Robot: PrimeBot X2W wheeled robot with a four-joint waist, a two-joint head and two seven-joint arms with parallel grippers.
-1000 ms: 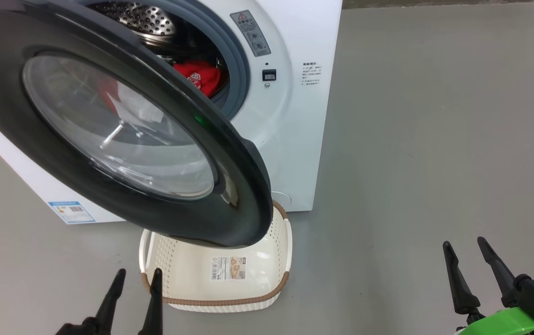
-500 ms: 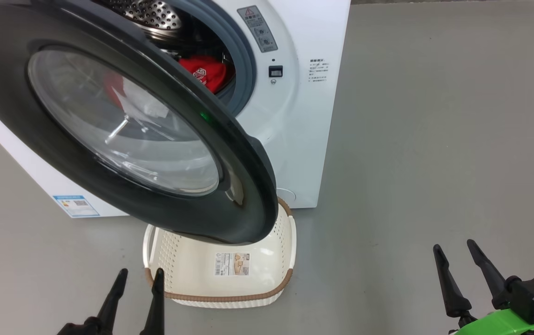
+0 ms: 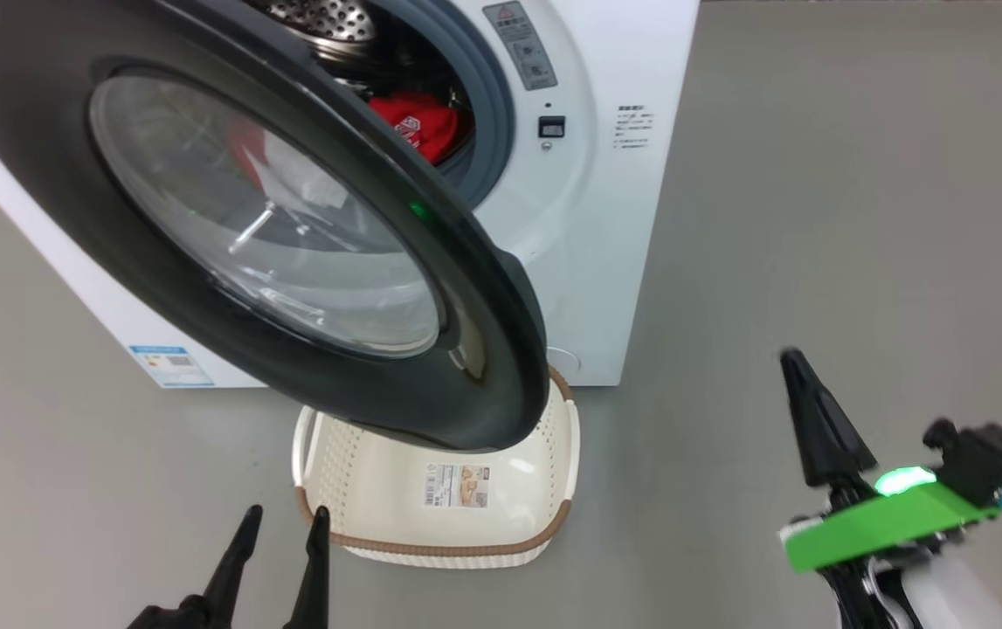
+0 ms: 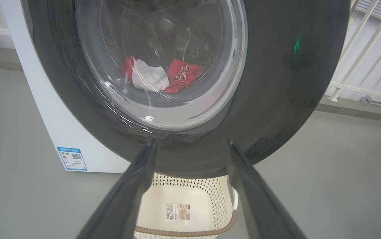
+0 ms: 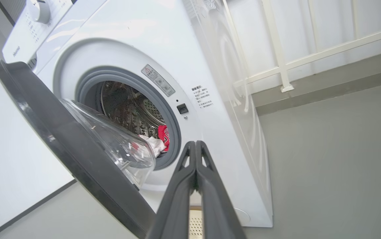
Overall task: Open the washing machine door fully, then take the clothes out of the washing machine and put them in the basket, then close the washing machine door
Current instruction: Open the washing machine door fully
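Right claw (image 3: 793, 362): was spread, now pressed together, empty, higher, right of the big round black-rimmed glass door (image 3: 501, 349).
Left claw (image 3: 286, 513): still spread, empty, below that door.

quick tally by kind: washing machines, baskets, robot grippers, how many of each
washing machine: 1
basket: 1
grippers: 2 (left gripper, right gripper)
total: 4
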